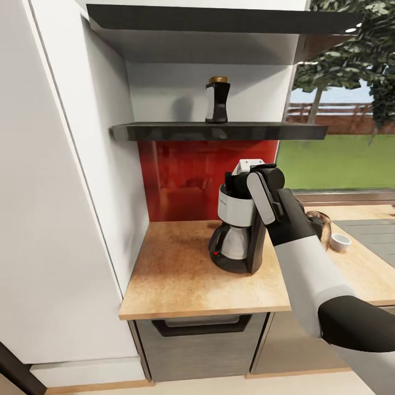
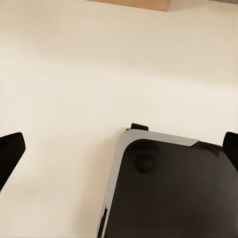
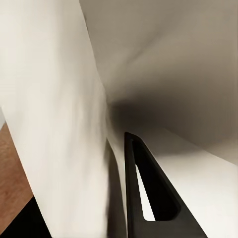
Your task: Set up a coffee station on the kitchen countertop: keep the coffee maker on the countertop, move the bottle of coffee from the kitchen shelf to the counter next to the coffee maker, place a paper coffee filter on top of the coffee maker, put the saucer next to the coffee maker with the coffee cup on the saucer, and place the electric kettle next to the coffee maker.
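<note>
1. In the head view we saw one coffee maker (image 1: 237,230) standing upright near the back of the kitchen countertop (image 1: 175,274), its long axis vertical, its carafe and red switch facing the front left.
2. One bottle of coffee (image 1: 216,100) stood upright on the kitchen shelf (image 1: 219,131), above and slightly left of the coffee maker, gold lid up and white label turned left. We counted two dark shelves, a second one higher up.
3. The right arm (image 1: 307,263) reached in from the lower right, and the right gripper (image 1: 253,167) sat right over the coffee maker's top. We could not tell from here whether its fingers were apart or closed.
4. One small white coffee cup (image 1: 340,241) stood on the counter to the right, clear of the arm.
5. In the left wrist view, the two dark fingertips (image 2: 11,153) of the left gripper (image 2: 119,148) stood wide apart at the picture's edges, holding nothing, over a pale floor and one dark robot base (image 2: 168,193).
6. In the right wrist view we saw a white sheet-like surface (image 3: 54,124) close against one dark finger (image 3: 148,198); we could not tell what it was, nor the grip state.
</note>
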